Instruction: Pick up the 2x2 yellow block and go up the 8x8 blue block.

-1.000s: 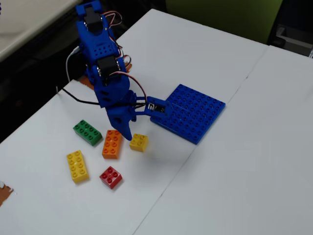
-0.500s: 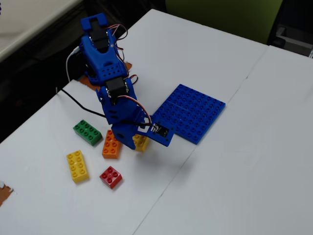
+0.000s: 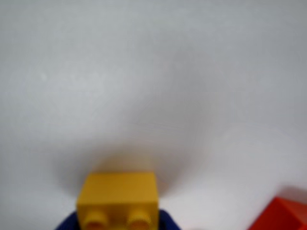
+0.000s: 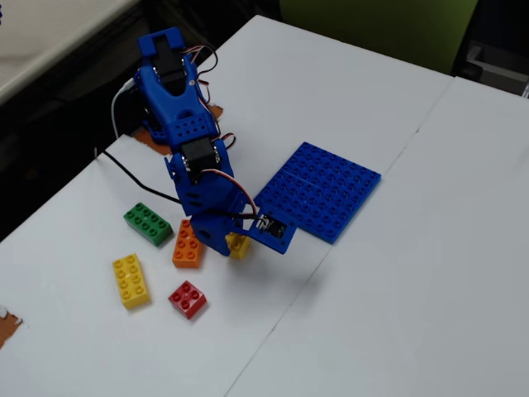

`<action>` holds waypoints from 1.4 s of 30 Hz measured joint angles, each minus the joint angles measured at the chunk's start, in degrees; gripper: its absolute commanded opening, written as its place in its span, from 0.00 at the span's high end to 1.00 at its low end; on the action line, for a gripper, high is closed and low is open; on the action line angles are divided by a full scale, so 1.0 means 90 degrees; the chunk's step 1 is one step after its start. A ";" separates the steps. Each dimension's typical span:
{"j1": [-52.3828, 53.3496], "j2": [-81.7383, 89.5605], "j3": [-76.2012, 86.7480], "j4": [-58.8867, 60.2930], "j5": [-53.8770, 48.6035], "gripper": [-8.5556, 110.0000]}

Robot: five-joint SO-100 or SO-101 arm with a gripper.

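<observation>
Gripper [image 4: 237, 246] down over the 2x2 yellow block [image 4: 240, 244] beside the 8x8 blue block [image 4: 324, 188], jaw grip impossible to tell

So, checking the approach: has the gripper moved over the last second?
Yes. In the fixed view the gripper has swung right, away from the orange brick, and now covers most of the 2x2 yellow block.

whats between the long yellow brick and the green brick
Nothing: in the fixed view the stretch between the long yellow brick and the green brick is bare white table. The orange brick sits off to the right.
</observation>
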 measured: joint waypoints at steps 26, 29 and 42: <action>-0.0332 0.4375 0.1133 0.2949 0.1064 0.93; -0.0840 0.5273 0.1377 0.2959 0.1738 0.93; -0.3057 0.3936 -0.2061 0.2959 0.5322 0.93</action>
